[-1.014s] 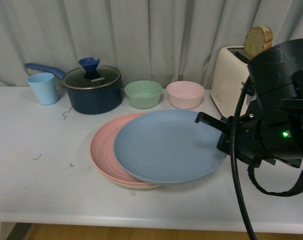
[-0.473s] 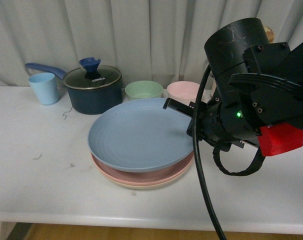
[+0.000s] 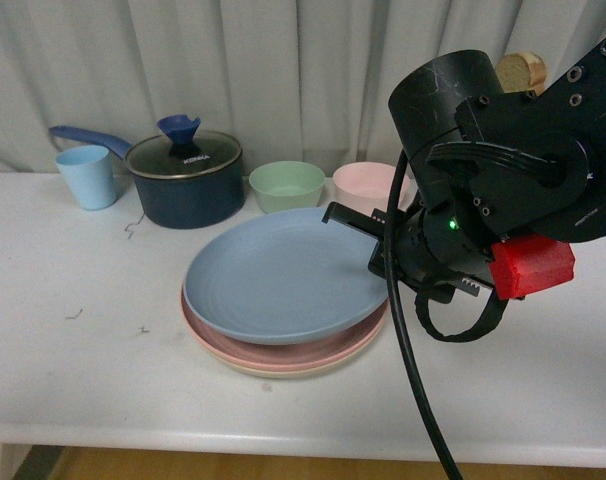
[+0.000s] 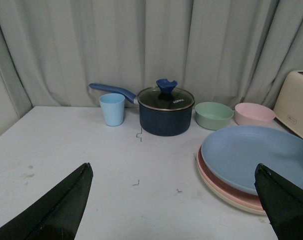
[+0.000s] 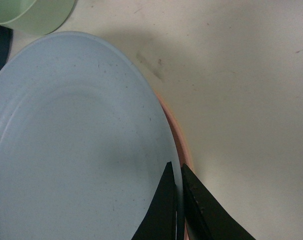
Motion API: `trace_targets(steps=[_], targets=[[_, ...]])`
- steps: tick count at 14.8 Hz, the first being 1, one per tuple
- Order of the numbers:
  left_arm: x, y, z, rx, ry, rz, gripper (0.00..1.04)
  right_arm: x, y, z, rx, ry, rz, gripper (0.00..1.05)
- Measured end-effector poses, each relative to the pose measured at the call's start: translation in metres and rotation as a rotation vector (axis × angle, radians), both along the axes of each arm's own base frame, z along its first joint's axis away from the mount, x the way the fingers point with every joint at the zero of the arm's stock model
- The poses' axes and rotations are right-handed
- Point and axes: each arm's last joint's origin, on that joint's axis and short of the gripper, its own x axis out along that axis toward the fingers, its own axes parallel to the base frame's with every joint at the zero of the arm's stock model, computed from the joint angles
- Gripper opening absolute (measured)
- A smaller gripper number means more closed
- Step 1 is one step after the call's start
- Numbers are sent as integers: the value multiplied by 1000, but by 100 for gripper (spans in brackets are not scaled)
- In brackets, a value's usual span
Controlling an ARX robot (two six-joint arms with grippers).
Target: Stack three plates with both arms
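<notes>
Right end effector (image 5: pixel 177 210) pinched on blue plate (image 3: pixel 283 275) rim, over pink plate (image 3: pixel 283 352); left end effector (image 4: pixel 171 205) wide open, empty, farther off.

Soft, even light; faint shadows

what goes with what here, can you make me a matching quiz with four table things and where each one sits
Things:
1. blue plate
2. cream plate
3. green bowl
4. light blue cup

Places:
a. bottom of the stack
b. left of the pot
c. top of the stack, rim pinched by the right gripper
d. between the pot and the pink bowl

Pairs: 1-c, 2-a, 3-d, 4-b
</notes>
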Motion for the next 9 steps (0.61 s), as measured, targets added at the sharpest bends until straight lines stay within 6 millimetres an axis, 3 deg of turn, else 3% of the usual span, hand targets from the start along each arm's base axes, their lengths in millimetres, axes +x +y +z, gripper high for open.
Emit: trace_targets(steps=[1, 6, 9], targets=[[0, 0, 0, 0, 0, 0, 98, 0, 2, -1, 16, -1, 18, 7], [0, 0, 0, 0, 0, 0, 98, -9, 3, -3, 56, 1, 65, 67], [0, 0, 0, 0, 0, 0, 98, -30, -5, 16, 136, -80, 109, 100]])
